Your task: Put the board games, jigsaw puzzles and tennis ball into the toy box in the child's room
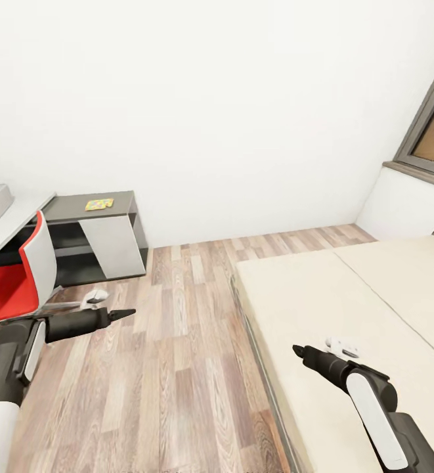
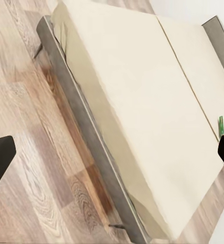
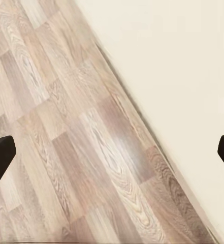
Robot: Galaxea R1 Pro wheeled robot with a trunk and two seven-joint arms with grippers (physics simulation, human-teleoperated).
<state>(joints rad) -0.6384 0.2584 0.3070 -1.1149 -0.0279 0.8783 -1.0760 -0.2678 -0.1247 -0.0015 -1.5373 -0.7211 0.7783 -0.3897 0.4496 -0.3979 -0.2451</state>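
While both our tools, left [image 1: 128, 313] and right [image 1: 297, 351], hang spread and empty, we should roll along the bed [image 2: 142, 107] toward the board game [image 2: 223, 126] at its far edge; a jigsaw puzzle [image 1: 99, 204] waits on the counter [image 1: 65, 209].

White walls [image 1: 210, 98], wood-plank floor [image 1: 177, 341], red chair [image 1: 13, 282], corner window [image 1: 433, 131].
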